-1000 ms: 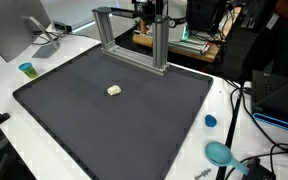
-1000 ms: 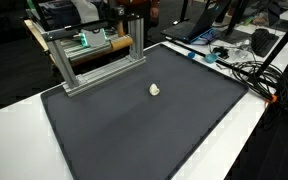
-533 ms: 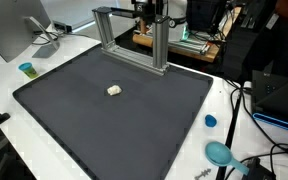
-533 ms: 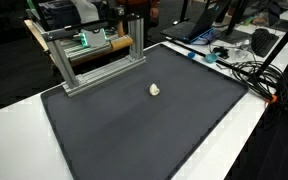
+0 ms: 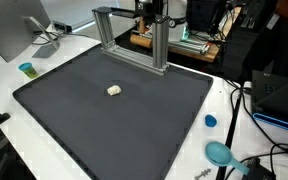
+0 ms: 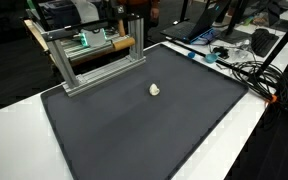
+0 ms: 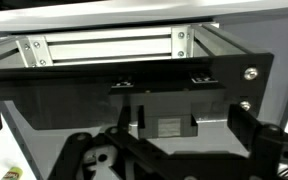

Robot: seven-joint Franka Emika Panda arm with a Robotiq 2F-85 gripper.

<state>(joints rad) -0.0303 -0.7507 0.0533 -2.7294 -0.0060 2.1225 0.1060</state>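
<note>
White table (image 5: 4,90), dark mat (image 5: 124,125), monitor (image 5: 9,30), cables (image 6: 246,68) at edge.

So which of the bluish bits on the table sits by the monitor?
The small teal cup, alone beside the monitor; the blue cap and teal scoop lie across the mat from it.
</note>
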